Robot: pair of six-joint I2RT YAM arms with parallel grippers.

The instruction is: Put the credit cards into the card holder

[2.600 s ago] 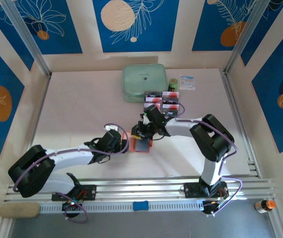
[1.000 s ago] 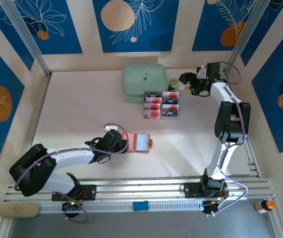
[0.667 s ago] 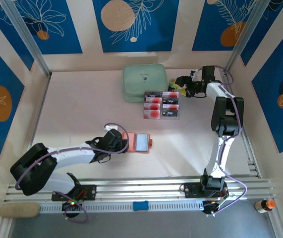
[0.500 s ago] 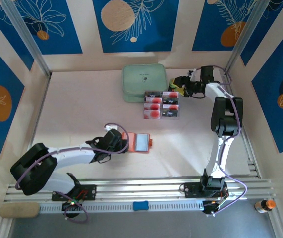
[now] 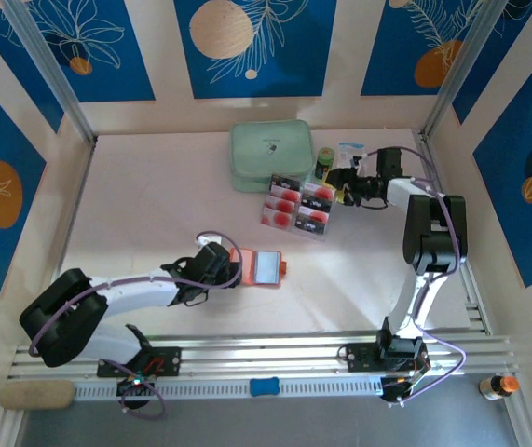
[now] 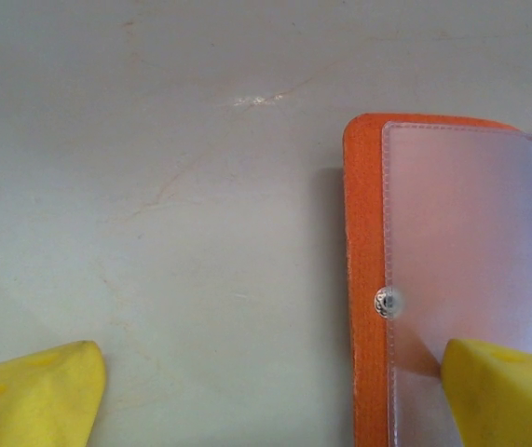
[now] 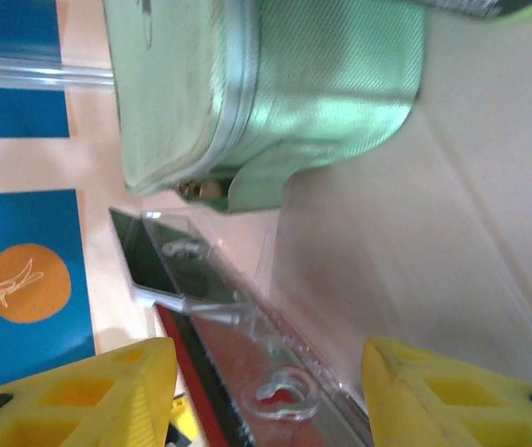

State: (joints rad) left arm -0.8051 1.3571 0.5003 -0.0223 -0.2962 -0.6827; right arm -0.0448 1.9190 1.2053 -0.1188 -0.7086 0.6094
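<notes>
While your left hand point(image 5: 235, 271) sat spread wide, one finger over the holder point(image 5: 266, 267) lying open on the worktop point(image 5: 154, 186), your right hand point(image 5: 339, 183) straddled the edge of the tray point(image 7: 284, 396) of cards point(image 5: 293, 205); whether it clamped there, nobody could tell.

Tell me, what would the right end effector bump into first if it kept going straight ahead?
Most likely the clear tray holding the credit cards, just ahead between the right end effector's fingers; the mint-green case lies beyond. Depth is unclear.
</notes>
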